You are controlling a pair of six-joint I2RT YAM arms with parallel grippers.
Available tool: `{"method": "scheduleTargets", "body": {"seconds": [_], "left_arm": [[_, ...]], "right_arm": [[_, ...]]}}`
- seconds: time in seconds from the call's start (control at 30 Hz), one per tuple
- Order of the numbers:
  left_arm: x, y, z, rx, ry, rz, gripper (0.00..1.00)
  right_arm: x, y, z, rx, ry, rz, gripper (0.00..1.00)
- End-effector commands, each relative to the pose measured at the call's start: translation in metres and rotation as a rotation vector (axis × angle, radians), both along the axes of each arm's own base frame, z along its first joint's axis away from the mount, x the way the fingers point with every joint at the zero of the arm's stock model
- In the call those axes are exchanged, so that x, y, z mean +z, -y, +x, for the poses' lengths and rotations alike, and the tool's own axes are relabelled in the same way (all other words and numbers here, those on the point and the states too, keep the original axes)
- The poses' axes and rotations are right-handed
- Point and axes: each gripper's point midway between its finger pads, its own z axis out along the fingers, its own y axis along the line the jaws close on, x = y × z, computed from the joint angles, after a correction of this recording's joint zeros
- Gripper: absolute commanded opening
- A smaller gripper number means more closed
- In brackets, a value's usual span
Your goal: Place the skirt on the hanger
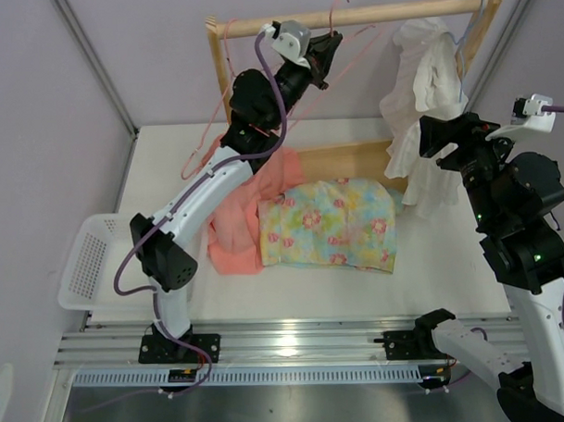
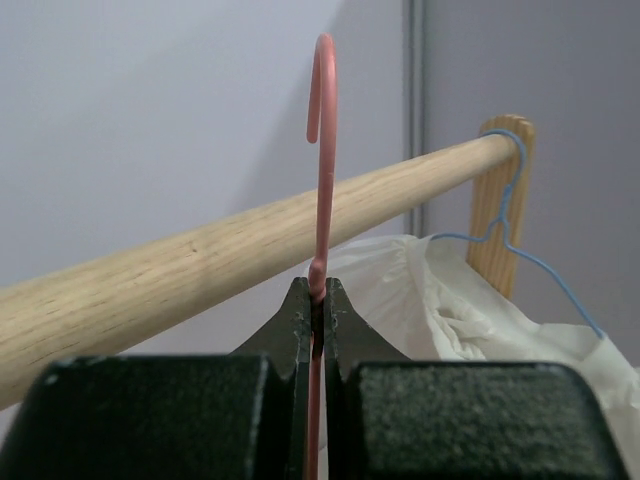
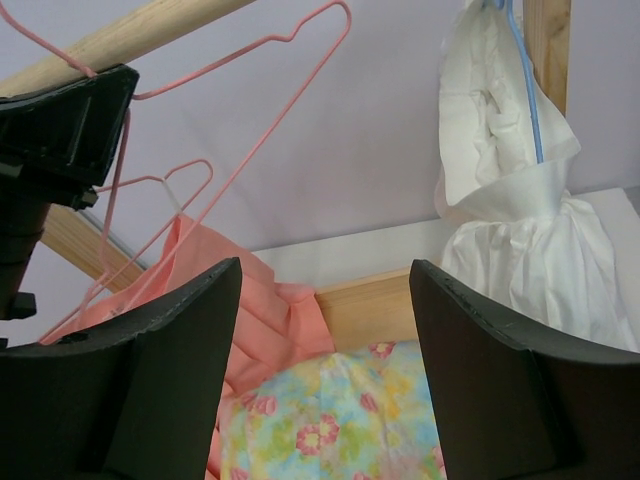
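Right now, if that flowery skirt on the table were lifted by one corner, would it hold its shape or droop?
Probably droop: the skirt lies flat with soft wrinkles on the table, like thin cloth. It looks light for its size. One edge lies against the salmon garment, so a push might drag that along too.

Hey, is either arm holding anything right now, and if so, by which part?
The left end effector is shut on the hanger, pinching the neck just below its hook. The right end effector is open and holds nothing.
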Motion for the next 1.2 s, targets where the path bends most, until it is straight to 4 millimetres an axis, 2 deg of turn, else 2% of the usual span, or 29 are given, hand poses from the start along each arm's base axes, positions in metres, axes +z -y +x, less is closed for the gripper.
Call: {"method": "scheduleTargets", "body": {"seconds": [0.0, 0.07, 0.1, 0.17, 0.2, 0.27, 0.3, 0.33, 0.37, 0.4, 0.43, 0.47, 0.5, 0.57, 0.6, 0.63, 0.67, 0.73, 0.77, 0.8, 0.9, 0.93, 0.97, 1.0, 1.03, 1.07, 1.1, 1.17], "left_arm": [[0.038, -0.012, -0.053, -0.160, 0.119, 0.002, 0.00], [0.044, -0.017, -0.065, -0.194, 0.123, -0.005, 0.00], [0.032, -0.014, -0.063, -0.208, 0.103, 0.017, 0.00], [0.036, -0.019, -0.073, -0.224, 0.108, 0.019, 0.00], [0.024, -0.016, -0.073, -0.242, 0.088, 0.038, 0.00], [0.026, -0.020, -0.084, -0.264, 0.088, 0.048, 0.00], [0.009, -0.017, -0.083, -0.277, 0.053, 0.074, 0.00], [0.008, -0.018, -0.088, -0.292, 0.049, 0.081, 0.00], [0.015, -0.025, -0.099, -0.299, 0.057, 0.076, 0.00], [-0.012, -0.020, -0.097, -0.317, -0.007, 0.102, 0.00], [-0.018, -0.021, -0.102, -0.336, -0.016, 0.107, 0.00], [-0.010, -0.029, -0.116, -0.354, -0.010, 0.092, 0.00], [-0.043, -0.025, -0.114, -0.372, -0.082, 0.121, 0.00], [-0.052, -0.027, -0.129, -0.421, -0.112, 0.109, 0.00], [-0.082, -0.027, -0.136, -0.443, -0.174, 0.128, 0.00], [-0.085, -0.028, -0.146, -0.473, -0.166, 0.119, 0.00], [-0.111, -0.022, -0.156, -0.508, -0.218, 0.131, 0.00], [-0.131, -0.022, -0.174, -0.537, -0.247, 0.145, 0.00], [-0.152, -0.015, -0.186, -0.564, -0.284, 0.159, 0.00], [-0.185, -0.014, -0.195, -0.579, -0.337, 0.186, 0.00], [-0.212, -0.004, -0.214, -0.628, -0.385, 0.165, 0.00], [-0.228, 0.000, -0.223, -0.661, -0.427, 0.163, 0.00], [-0.231, 0.002, -0.226, -0.665, -0.416, 0.146, 0.00], [-0.240, 0.005, -0.229, -0.669, -0.427, 0.149, 0.00], [-0.258, 0.011, -0.233, -0.681, -0.463, 0.164, 0.00], [-0.256, 0.013, -0.234, -0.690, -0.451, 0.148, 0.00], [-0.261, 0.016, -0.234, -0.695, -0.460, 0.142, 0.00], [-0.279, 0.025, -0.232, -0.695, -0.492, 0.143, 0.00]], "right_arm": [[0.004, 0.000, -0.004, 0.009, 0.023, -0.014, 0.73], [0.002, -0.001, -0.003, 0.017, 0.019, -0.016, 0.73], [0.000, -0.003, -0.001, 0.025, 0.015, -0.015, 0.73], [-0.002, -0.004, 0.000, 0.029, 0.007, -0.015, 0.73], [-0.004, -0.005, 0.000, 0.034, 0.003, -0.015, 0.73], [-0.006, -0.005, 0.000, 0.035, -0.007, -0.014, 0.73], [-0.004, -0.006, -0.002, 0.041, -0.006, -0.014, 0.73], [-0.008, -0.006, -0.001, 0.041, -0.029, -0.020, 0.73], [-0.009, -0.006, -0.001, 0.040, -0.039, -0.022, 0.73], [-0.012, -0.006, -0.001, 0.039, -0.059, -0.025, 0.73], [-0.010, -0.005, 0.000, 0.033, -0.069, -0.024, 0.72], [-0.020, -0.005, 0.000, 0.036, -0.111, -0.037, 0.72], [-0.023, -0.007, -0.001, 0.044, -0.126, -0.042, 0.72], [-0.036, -0.008, -0.003, 0.053, -0.174, -0.054, 0.71], [-0.041, -0.008, -0.005, 0.056, -0.192, -0.059, 0.71], [-0.046, -0.008, -0.006, 0.060, -0.210, -0.063, 0.71], [-0.055, -0.008, -0.009, 0.064, -0.243, -0.075, 0.71], [-0.066, -0.006, -0.012, 0.062, -0.274, -0.084, 0.71], [-0.077, -0.006, -0.016, 0.068, -0.311, -0.092, 0.70], [-0.085, -0.007, -0.017, 0.076, -0.330, -0.097, 0.70], [-0.115, -0.007, -0.022, 0.075, -0.416, -0.105, 0.68], [-0.124, -0.008, -0.023, 0.079, -0.438, -0.107, 0.68], [-0.133, -0.008, -0.024, 0.081, -0.462, -0.097, 0.68], [-0.154, -0.010, -0.026, 0.087, -0.512, -0.103, 0.67], [-0.165, -0.011, -0.027, 0.091, -0.537, -0.099, 0.67], [-0.177, -0.012, -0.029, 0.095, -0.567, -0.096, 0.66], [-0.199, -0.013, -0.032, 0.091, -0.619, -0.085, 0.66], [-0.223, -0.011, -0.037, 0.078, -0.683, -0.083, 0.65]]}}
